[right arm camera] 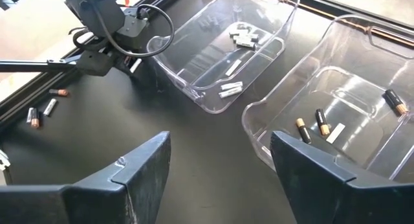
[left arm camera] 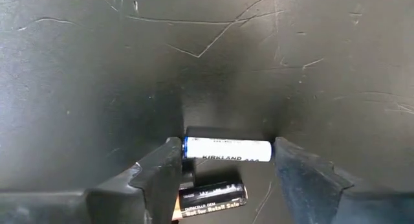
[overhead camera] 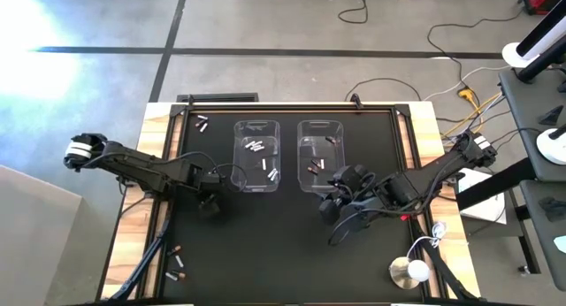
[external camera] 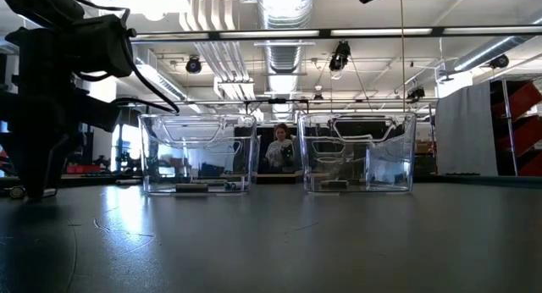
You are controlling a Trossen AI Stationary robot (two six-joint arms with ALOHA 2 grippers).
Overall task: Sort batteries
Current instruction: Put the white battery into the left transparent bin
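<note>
My left gripper (overhead camera: 208, 201) (left arm camera: 226, 156) is low over the dark mat, left of the left clear bin (overhead camera: 257, 156), shut on a white battery (left arm camera: 226, 148). A dark battery (left arm camera: 211, 197) lies on the mat right beside the white one. My right gripper (overhead camera: 340, 209) (right arm camera: 220, 146) hovers open by the near side of the right clear bin (overhead camera: 319, 156). The left bin holds white batteries (right arm camera: 242, 37). In the right bin lie dark copper-ended batteries (right arm camera: 321, 122) and one pale cell. More batteries (overhead camera: 178, 262) lie loose at the near left, and others (overhead camera: 202, 123) at the far left. My left gripper has the white battery pinched lengthwise between its two fingers, one fingertip (left arm camera: 172, 156) at the blue-banded end (left arm camera: 189, 147) and the other at the opposite end (left arm camera: 266, 149). The fingers come down from above, and the battery lies level along the gap, at or just above the mat.
Both bins stand side by side at the mat's far middle. A small red piece (overhead camera: 404, 218) lies under the right arm, and a white round object (overhead camera: 411, 271) sits at the near right corner. A person (external camera: 279, 149) shows behind the table. Bare mat stretches across the near middle.
</note>
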